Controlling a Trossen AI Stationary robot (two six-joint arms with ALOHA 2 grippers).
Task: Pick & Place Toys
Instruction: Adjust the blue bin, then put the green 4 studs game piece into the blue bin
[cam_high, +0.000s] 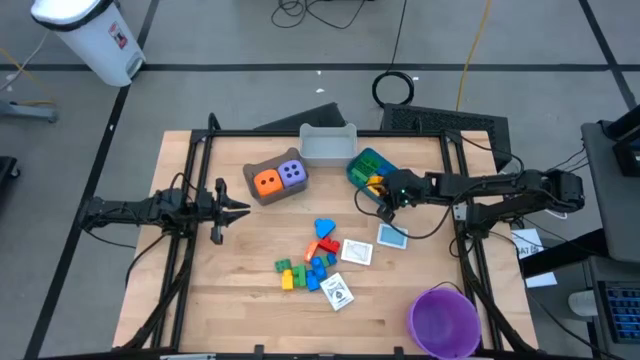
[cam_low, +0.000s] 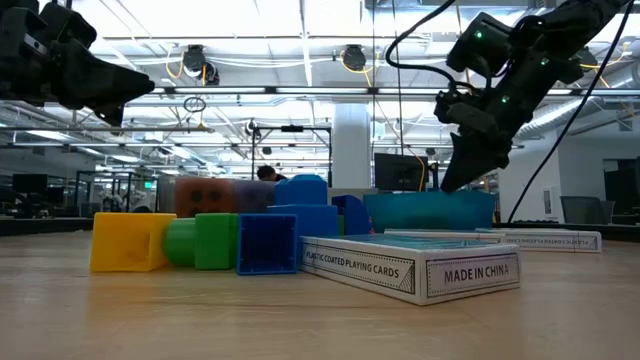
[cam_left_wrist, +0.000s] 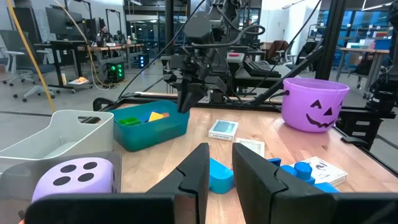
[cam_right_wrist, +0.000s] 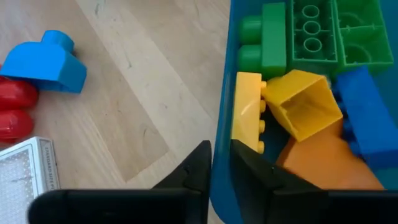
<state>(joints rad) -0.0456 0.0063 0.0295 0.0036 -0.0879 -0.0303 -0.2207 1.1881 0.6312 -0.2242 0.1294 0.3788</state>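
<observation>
Loose red, blue, green and yellow bricks (cam_high: 305, 265) lie in a heap at the table's middle, with white cards (cam_high: 357, 252) flat around them. An orange die (cam_high: 266, 181) and a purple die (cam_high: 292, 173) sit in the brown bin (cam_high: 262, 197). The blue bin (cam_high: 357, 175) holds green, yellow and blue bricks (cam_right_wrist: 298, 106). My right gripper (cam_right_wrist: 221, 158) is slightly open and empty, pointing down just above the blue bin's near wall (cam_right_wrist: 225, 68). My left gripper (cam_high: 245, 210) is slightly open and empty, held level above the table's left part.
A grey bin (cam_high: 328, 143) stands at the far edge next to the blue bin. A purple bowl (cam_high: 443, 320) stands at the near right corner. A blue brick (cam_right_wrist: 46, 59), red bricks (cam_right_wrist: 15, 106) and a card (cam_right_wrist: 25, 168) lie on the wood beside the blue bin.
</observation>
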